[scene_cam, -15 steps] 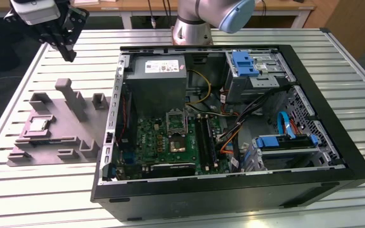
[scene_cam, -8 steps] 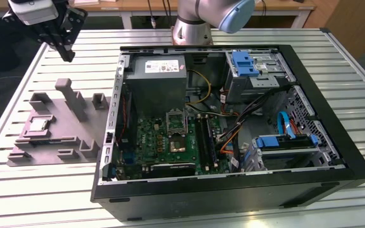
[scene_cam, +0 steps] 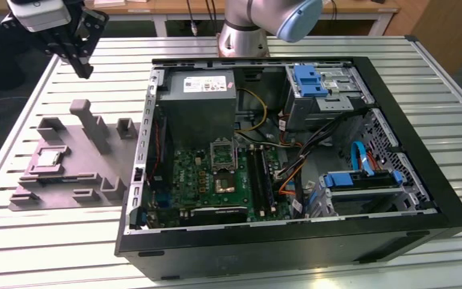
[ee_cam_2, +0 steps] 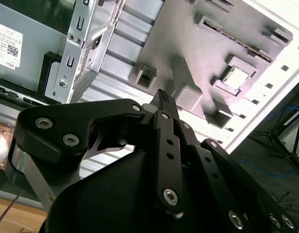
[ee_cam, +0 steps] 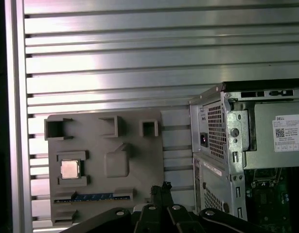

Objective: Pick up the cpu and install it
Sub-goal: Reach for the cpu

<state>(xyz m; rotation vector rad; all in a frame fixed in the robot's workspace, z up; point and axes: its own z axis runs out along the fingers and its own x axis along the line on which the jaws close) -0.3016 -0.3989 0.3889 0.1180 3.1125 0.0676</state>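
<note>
Big slatted metal table [scene_cam: 456,120] fills the exterior view, and the open black computer case [scene_cam: 295,241] takes up the centre and right of the frame. The arm's base [scene_cam: 247,30] stands at top centre, just behind the case.

Inside the case, a grey power supply box [scene_cam: 199,114] sits upper left. The green motherboard [scene_cam: 207,180] lies below it, with the metal-framed socket [scene_cam: 223,153] in its upper middle. Blue drive cages [scene_cam: 310,81] and loose cables crowd the case's right half.

Over at the exterior view's left, a grey fixture tray [scene_cam: 79,174] lies flat on the table, just beside the case wall. That wall stands between the tray and the board. Blocks and a tall upright post [scene_cam: 93,123] rise from the tray, the post near the pocket on the case side.

The gripper [scene_cam: 85,71] hangs in the upper left of the frame, above the table and beyond the tray's far edge. In both wrist views its black fingertips [ee_cam: 164,187] [ee_cam_2: 163,94] are pressed together with nothing between them.

And the cpu [scene_cam: 50,158]? It is seated flat in a square pocket on the tray's left part, silvery top up, plain to see in the first wrist view [ee_cam: 70,169] and the second wrist view [ee_cam_2: 236,77]. It is well apart from the gripper, with nothing touching it.
</note>
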